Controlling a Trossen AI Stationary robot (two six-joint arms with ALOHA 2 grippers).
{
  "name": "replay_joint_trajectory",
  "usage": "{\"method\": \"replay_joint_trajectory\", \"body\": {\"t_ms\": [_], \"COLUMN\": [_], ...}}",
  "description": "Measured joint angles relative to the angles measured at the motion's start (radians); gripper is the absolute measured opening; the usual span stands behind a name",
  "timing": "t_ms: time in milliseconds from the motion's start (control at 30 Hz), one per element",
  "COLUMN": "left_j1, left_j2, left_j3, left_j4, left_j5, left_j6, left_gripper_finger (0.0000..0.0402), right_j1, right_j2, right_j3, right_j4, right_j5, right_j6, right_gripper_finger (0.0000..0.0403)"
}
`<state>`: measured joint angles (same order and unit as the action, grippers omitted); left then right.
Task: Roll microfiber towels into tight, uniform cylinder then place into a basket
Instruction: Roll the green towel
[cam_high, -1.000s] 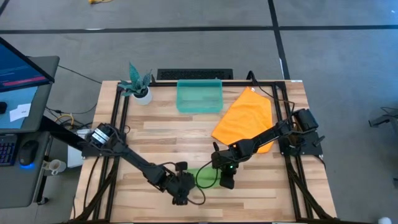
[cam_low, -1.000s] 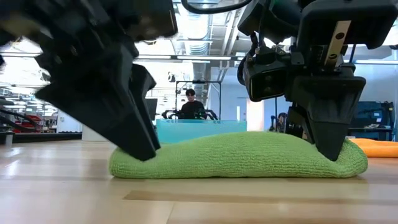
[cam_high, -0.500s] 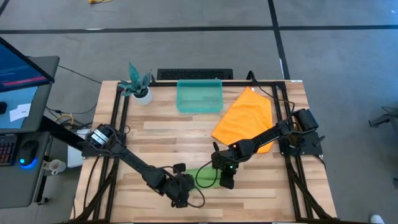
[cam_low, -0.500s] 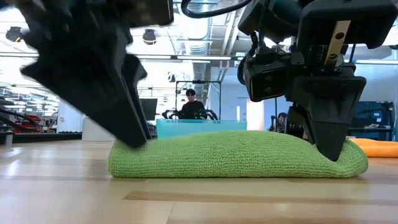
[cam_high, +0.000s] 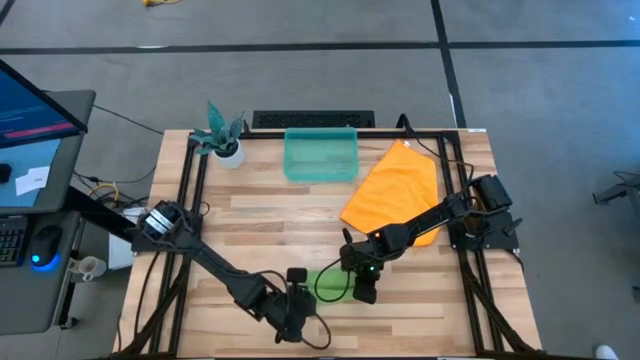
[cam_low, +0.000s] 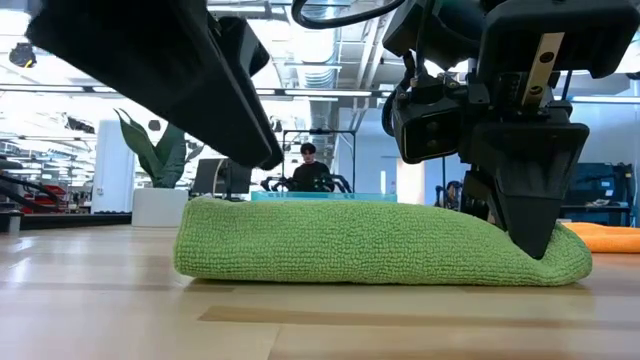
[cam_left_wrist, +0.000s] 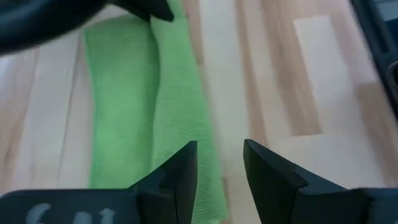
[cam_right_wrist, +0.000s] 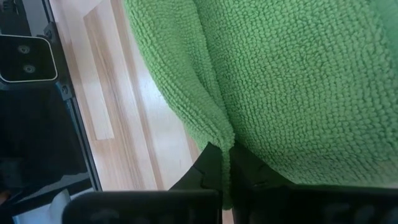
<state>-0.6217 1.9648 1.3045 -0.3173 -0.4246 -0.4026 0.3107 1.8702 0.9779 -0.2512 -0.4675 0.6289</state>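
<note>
The lime green towel (cam_high: 328, 284) lies folded into a thick long bundle on the table near the front edge; it also shows in the low view (cam_low: 370, 240). My right gripper (cam_high: 365, 290) is shut on its right end (cam_low: 540, 255). My left gripper (cam_high: 303, 296) is open and hovers just above the towel's left end (cam_low: 215, 215), touching nothing; in the left wrist view (cam_left_wrist: 221, 165) its fingers stand over the towel's edge (cam_left_wrist: 186, 124). The orange towel (cam_high: 395, 195) lies spread flat at the back right. The teal basket (cam_high: 320, 155) stands at the far edge. My right gripper pinches a fold of the green towel (cam_right_wrist: 217, 134) between its two fingers, at the bundle's right end. The fingers (cam_low: 530, 225) come from above, pointing down. The towel lies on the table along its whole length, its right end dented under the fingers.
A white pot with a teal plant (cam_high: 225, 140) stands at the far left corner. Dark frame rails (cam_high: 190, 200) run along the table's left and right sides. Bare wood lies between the green towel and the basket. People (cam_low: 308, 170) show in the room beyond.
My left gripper has risen off the green towel's left end and drawn slightly toward the table's near edge. The towel's left end, pressed low before, has sprung up thicker. My right gripper has kept still on the right end.
</note>
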Motion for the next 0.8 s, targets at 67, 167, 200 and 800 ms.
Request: {"method": "replay_joint_trajectory", "body": {"t_ms": [67,167,200,800], "left_j1": [0.01,0.025,0.03,0.077], "left_j2": [0.0,0.0,0.0,0.004], "left_j3": [0.0,0.0,0.0,-0.117], "left_j4": [-0.01,-0.025,-0.033,0.008], "left_j5": [0.001,0.038,0.054,0.117], "left_j6": [0.001,0.001,0.001,-0.082], "left_gripper_finger": [0.0123,0.0123,0.0123,0.0123], "right_j1": [0.0,0.0,0.0,0.001], "right_j2": [0.0,0.0,0.0,0.0], "right_j3": [0.0,0.0,0.0,0.0], "right_j4": [0.0,0.0,0.0,0.0], "right_j5": [0.0,0.0,0.0,-0.003], "right_j6": [0.0,0.0,0.0,0.001], "right_gripper_finger": [0.0023,0.0028,0.0028,0.0021]}}
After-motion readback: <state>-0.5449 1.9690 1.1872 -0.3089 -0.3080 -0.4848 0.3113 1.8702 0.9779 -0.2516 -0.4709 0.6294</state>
